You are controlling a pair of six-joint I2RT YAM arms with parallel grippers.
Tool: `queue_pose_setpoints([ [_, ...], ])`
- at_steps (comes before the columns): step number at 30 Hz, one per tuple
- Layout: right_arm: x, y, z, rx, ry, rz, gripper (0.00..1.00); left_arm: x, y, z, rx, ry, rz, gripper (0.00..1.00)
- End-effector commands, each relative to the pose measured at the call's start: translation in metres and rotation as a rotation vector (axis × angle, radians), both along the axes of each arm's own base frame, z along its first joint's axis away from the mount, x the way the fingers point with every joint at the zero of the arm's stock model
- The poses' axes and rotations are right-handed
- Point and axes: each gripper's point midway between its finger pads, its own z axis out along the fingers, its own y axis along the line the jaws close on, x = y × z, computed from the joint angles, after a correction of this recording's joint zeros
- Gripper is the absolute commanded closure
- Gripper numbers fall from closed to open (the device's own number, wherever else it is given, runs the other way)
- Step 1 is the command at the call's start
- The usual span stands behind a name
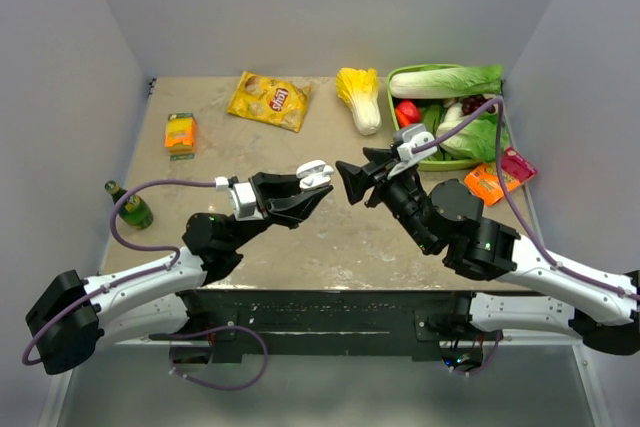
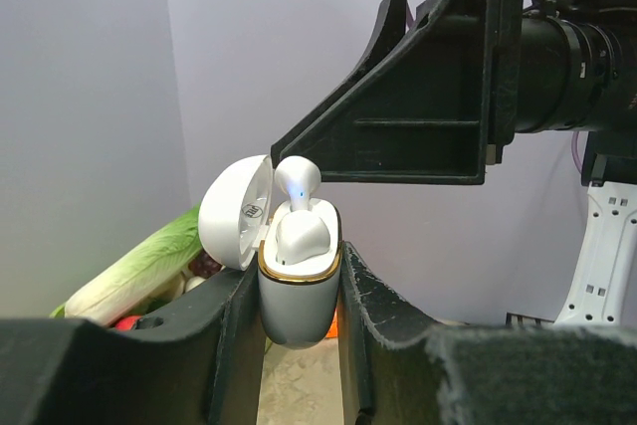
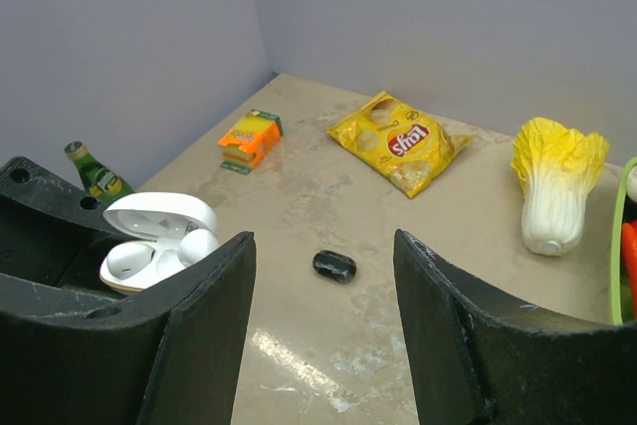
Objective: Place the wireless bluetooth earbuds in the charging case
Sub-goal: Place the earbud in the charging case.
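My left gripper (image 2: 299,268) is shut on a white charging case (image 2: 297,296) with a gold rim, held up over the middle of the table with its lid open. One white earbud (image 2: 302,236) sits in the case. A second white earbud (image 2: 296,180) stands up out of it with a small blue light showing. From above, the case (image 1: 315,172) lies between the two grippers. My right gripper (image 3: 320,241) is open and holds nothing, with the case (image 3: 159,236) just left of its left finger. A small black oval object (image 3: 334,266) lies on the table below the jaws.
A yellow chips bag (image 1: 270,100) and a yellow cabbage (image 1: 360,97) lie at the back. A green basket (image 1: 392,95) of vegetables stands back right, with orange and pink packets (image 1: 492,182) beside it. An orange box (image 1: 181,132) and a green bottle (image 1: 130,209) are on the left.
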Motion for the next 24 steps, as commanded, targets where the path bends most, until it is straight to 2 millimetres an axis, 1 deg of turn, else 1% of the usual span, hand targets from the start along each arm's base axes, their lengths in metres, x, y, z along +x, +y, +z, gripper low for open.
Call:
queue_pose_setpoints([
  [1, -0.009, 0.003, 0.021, 0.065, -0.014, 0.055, 0.4, 0.001, 0.008, 0.017, -0.052, -0.048, 0.038, 1.0],
  [8, -0.012, 0.011, 0.017, 0.055, -0.006, 0.096, 0.4, 0.005, 0.007, 0.02, -0.056, -0.041, 0.049, 1.0],
  [14, -0.015, 0.014, 0.015, 0.052, -0.002, 0.117, 0.41, 0.009, 0.004, 0.021, -0.057, -0.034, 0.056, 1.0],
  [24, -0.02, 0.025, 0.006, 0.035, 0.021, 0.166, 0.41, 0.012, -0.001, 0.026, -0.066, -0.035, 0.051, 1.0],
])
